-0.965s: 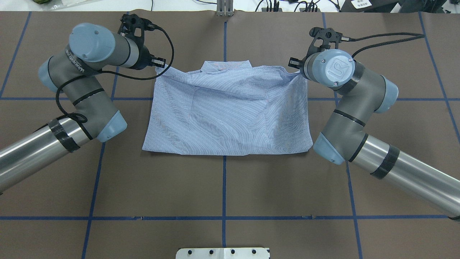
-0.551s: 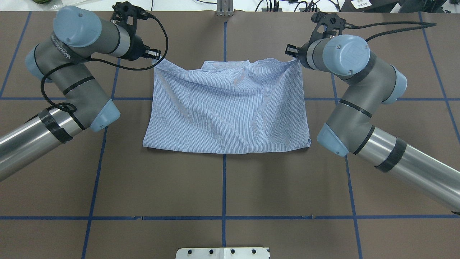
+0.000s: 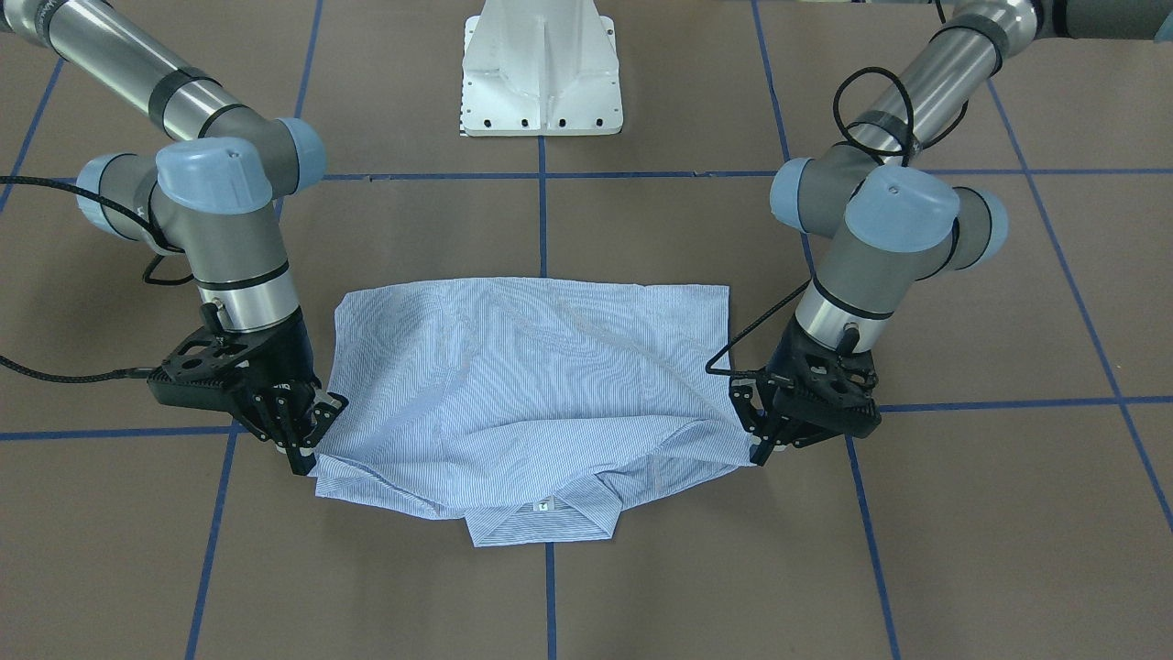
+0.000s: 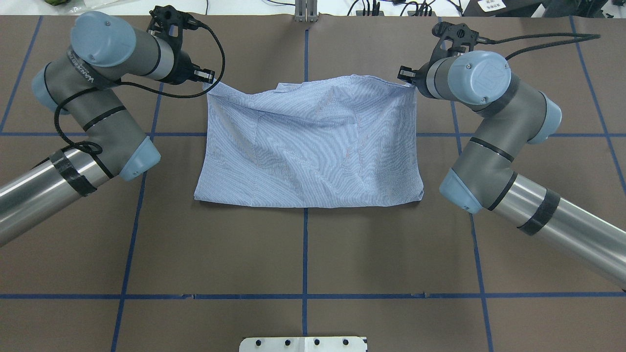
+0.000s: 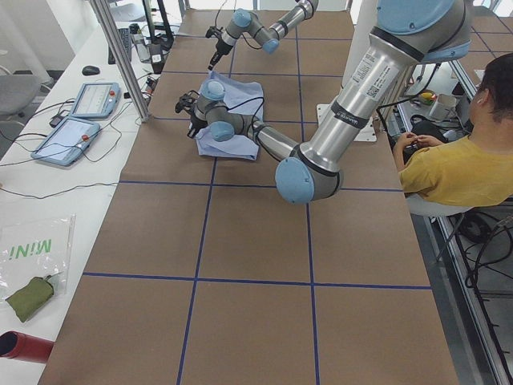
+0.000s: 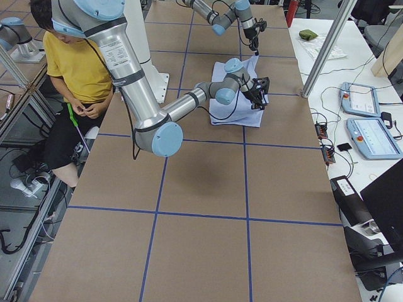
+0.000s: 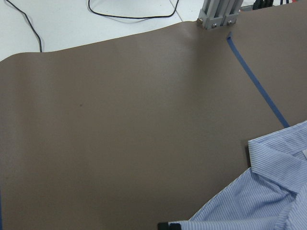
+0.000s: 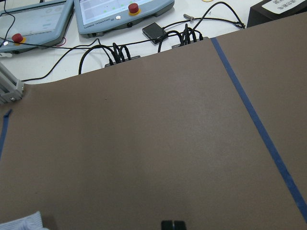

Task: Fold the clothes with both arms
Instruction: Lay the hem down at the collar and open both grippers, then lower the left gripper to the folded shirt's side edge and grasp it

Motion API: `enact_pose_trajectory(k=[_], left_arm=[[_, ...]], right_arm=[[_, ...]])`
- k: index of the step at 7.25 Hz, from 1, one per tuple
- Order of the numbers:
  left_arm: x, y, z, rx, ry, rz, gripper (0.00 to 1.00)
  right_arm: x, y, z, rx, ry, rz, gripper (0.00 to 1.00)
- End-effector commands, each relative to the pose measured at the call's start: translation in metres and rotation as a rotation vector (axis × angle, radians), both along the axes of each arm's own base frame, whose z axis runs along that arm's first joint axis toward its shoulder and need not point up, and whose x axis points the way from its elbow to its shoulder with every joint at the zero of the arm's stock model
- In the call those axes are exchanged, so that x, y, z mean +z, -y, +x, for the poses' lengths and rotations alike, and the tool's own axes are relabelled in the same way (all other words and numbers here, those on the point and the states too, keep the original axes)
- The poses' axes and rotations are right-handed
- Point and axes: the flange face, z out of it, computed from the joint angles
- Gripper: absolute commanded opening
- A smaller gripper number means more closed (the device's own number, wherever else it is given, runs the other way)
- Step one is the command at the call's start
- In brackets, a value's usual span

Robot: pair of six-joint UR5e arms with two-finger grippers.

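My left hand (image 4: 208,80) is pinching one far corner of the striped button shirt (image 4: 308,146), fingers pressed onto the cloth. My right hand (image 4: 410,80) is pinching the other far corner the same way. Both corners are lifted off the brown counter (image 4: 303,254), and the edge between them sags a little in the middle. The shirt's near edge, the one toward my white pedestal base (image 3: 541,73), lies flat on the counter, so the top layer slopes up from there to my hands. The shirt sits across the centre blue tape line (image 4: 305,254), roughly midway between my hands.

From the camera facing me, the collar (image 3: 541,524) lies flat on the counter under the raised edge and pokes out past it. The small white neck label (image 3: 544,504) shows at its middle. The cloth is creased, with folds running down from each held corner.

My left wrist camera sees the collar and a striped shoulder at the lower right, with bare counter beyond. My right wrist camera sees mostly bare counter and a scrap of shirt at the lower left. It also shows two control pendants (image 8: 120,12) with red buttons on the white surface past the counter's edge. In the side views a person in a yellow top (image 5: 461,168) sits behind my base
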Motion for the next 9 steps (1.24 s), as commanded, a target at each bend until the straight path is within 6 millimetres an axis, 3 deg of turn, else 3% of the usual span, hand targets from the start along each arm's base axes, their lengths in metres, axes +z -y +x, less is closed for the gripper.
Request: enact_pose_trajectory(k=[1, 2, 4, 5, 6, 8, 9], left_arm=[[0.01, -0.001, -0.001, 0.001, 0.008, -0.002, 0.99], [0.01, -0.002, -0.005, 0.025, 0.021, 0.044, 1.0], [0.013, -0.006, -0.012, 0.052, 0.046, 0.097, 1.0], [0.019, -0.027, -0.02, 0.062, 0.034, 0.106, 1.0], [0.03, -0.057, -0.037, 0.072, 0.001, 0.075, 1.0], [0.053, -0.15, -0.022, 0.145, -0.104, -0.013, 1.0], [0.069, -0.176, -0.013, 0.138, -0.142, -0.032, 1.0]], right_arm=[[0.007, 0.001, 0.001, -0.008, -0.017, 0.001, 0.69], [0.004, 0.003, 0.003, -0.01, -0.014, 0.001, 1.0], [0.004, 0.008, 0.018, -0.073, 0.034, -0.04, 1.0], [0.01, 0.007, 0.017, -0.069, 0.026, -0.045, 1.0], [0.01, 0.006, 0.017, -0.069, 0.028, -0.045, 1.0], [0.008, 0.003, 0.015, -0.069, 0.033, -0.045, 1.0], [0.008, 0.003, 0.014, -0.07, 0.034, -0.046, 1.0]])
